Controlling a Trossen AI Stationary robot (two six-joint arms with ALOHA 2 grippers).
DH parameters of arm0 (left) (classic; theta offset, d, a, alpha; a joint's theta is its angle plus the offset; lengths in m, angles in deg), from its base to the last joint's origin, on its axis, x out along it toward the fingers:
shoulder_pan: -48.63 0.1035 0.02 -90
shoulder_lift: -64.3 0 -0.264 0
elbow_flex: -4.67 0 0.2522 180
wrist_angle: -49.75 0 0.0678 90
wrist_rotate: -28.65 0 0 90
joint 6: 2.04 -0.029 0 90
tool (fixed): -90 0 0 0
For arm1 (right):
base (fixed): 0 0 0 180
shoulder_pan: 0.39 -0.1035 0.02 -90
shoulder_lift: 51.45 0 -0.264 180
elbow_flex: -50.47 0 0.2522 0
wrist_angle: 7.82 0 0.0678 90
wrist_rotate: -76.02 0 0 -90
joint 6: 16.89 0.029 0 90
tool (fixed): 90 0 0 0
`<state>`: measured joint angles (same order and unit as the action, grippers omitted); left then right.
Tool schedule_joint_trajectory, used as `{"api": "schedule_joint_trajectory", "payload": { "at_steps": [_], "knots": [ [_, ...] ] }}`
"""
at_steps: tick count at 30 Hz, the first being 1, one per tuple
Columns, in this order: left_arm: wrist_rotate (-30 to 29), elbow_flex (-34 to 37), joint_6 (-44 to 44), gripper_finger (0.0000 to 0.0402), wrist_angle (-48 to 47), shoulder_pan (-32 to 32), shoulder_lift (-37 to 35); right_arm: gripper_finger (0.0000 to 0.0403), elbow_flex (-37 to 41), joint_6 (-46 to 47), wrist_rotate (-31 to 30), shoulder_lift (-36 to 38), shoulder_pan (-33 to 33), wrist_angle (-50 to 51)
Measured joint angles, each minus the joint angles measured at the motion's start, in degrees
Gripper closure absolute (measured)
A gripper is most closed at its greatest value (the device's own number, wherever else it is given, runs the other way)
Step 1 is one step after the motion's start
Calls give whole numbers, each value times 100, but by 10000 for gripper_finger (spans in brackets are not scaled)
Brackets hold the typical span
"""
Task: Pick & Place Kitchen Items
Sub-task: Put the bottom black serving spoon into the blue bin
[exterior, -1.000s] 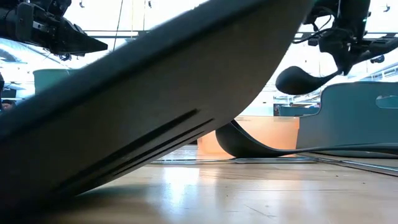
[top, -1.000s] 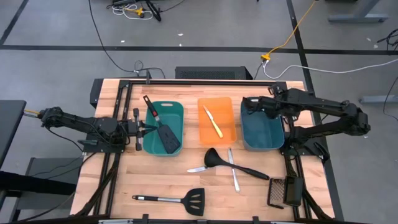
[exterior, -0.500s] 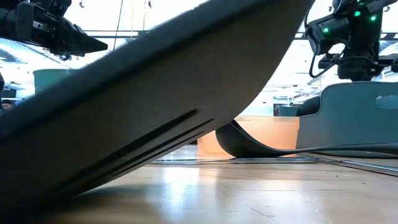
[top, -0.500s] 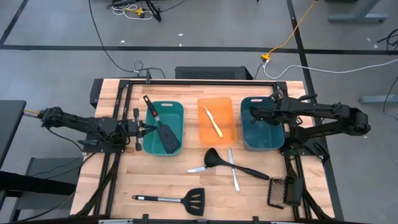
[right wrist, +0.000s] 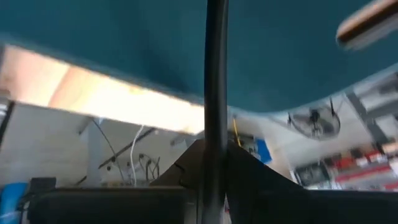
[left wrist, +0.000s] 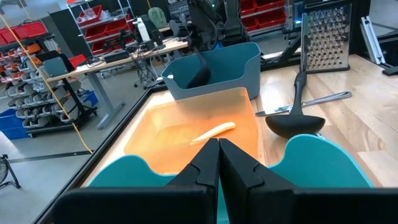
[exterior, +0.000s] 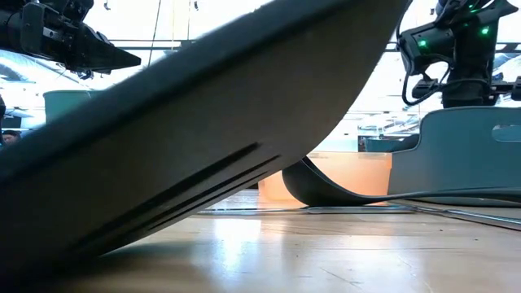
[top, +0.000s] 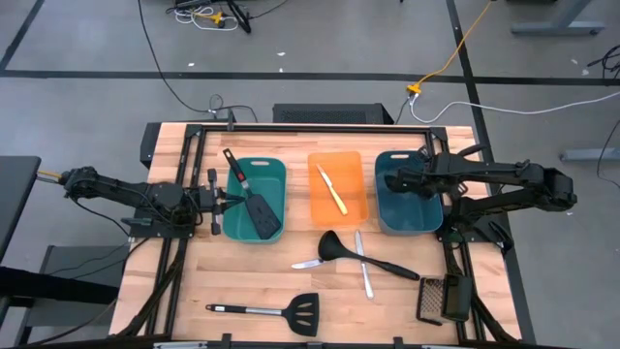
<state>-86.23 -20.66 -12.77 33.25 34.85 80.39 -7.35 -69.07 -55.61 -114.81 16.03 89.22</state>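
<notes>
1. Here, a black ladle [left wrist: 200,65] [top: 392,180] hangs bowl-down inside the dark teal tub [top: 408,206], its thin handle [right wrist: 215,93] running up between the fingers of the right gripper, which is opening around it above the tub's far end.
2. Sorted, as far as can be judged: a black solid spatula [top: 254,202] lying in the green tub [top: 275,170], and a yellow knife [top: 331,189] in the orange tray [top: 351,160].
3. Left on the bare wood: a second black ladle [top: 360,253], a silver knife [top: 363,266] crossing it, another small knife [top: 305,263] just beside the ladle's bowl, and a second, slotted spatula [top: 271,311] near the front edge. Roughly half done, by my reckoning.
4. The left gripper [top: 231,202] waits at the outer wall of the green tub, fingers pressed together, holding nothing.
5. A mesh grater [top: 432,299] stands at the front right corner, well apart from the tubs.
6. Judgement: nothing blocks the drop; the overlapping ladle and silver knife may disturb one another when lifted.
</notes>
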Motion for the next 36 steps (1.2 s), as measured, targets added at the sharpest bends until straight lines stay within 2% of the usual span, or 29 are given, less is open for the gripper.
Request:
{"api": "schedule_joint_trajectory", "payload": {
  "at_steps": [3,18,28,36],
  "knots": [
    [0,0,-15,386,-2,0,1,356,0,-179,210,0,-2,-88],
    [-144,-1,-39,386,-83,0,0,351,-2,-409,44,-41,-2,-257],
    [-144,0,-63,386,-85,0,2,354,-2,-1115,-253,-475,-1,-619],
    [-147,0,-66,386,-87,1,1,353,-4,-1295,-17,-789,0,-1008]
  ]
}}
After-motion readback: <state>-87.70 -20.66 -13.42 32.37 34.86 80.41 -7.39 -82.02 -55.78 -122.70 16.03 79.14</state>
